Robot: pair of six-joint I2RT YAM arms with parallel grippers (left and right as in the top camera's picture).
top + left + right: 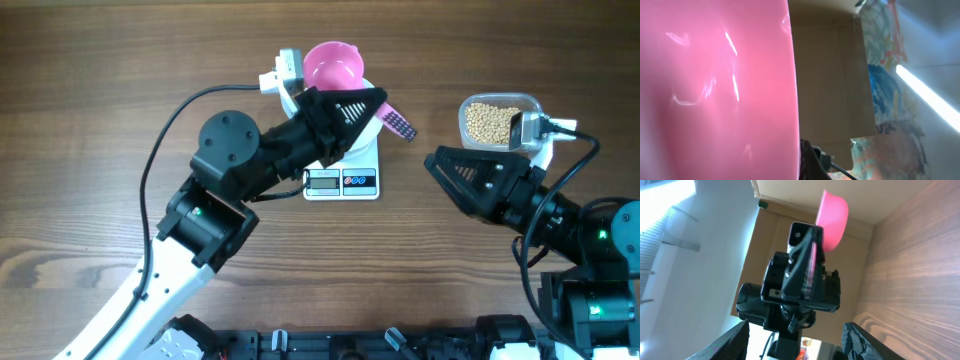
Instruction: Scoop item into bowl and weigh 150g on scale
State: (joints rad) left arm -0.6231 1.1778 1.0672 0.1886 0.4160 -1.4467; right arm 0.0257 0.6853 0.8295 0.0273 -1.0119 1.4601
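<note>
Gripping a pink plastic scoop (333,64) by its handle, the left gripper (362,106) is clamped tight above the small white square digital scale (342,181). Display digits too small to read. Right gripper (440,165) hangs spread apart, grasping nothing, near the clear plastic tub (500,98). Tub holds the small round tan-yellow beans (492,121).

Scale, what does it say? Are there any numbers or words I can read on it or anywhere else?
The scale has a grey display: digits too small to read.
Its dark button panel: marks too small to read.
The pink scoop and clear tub: no writing shows.
Both wrist views: no readable words.
</note>
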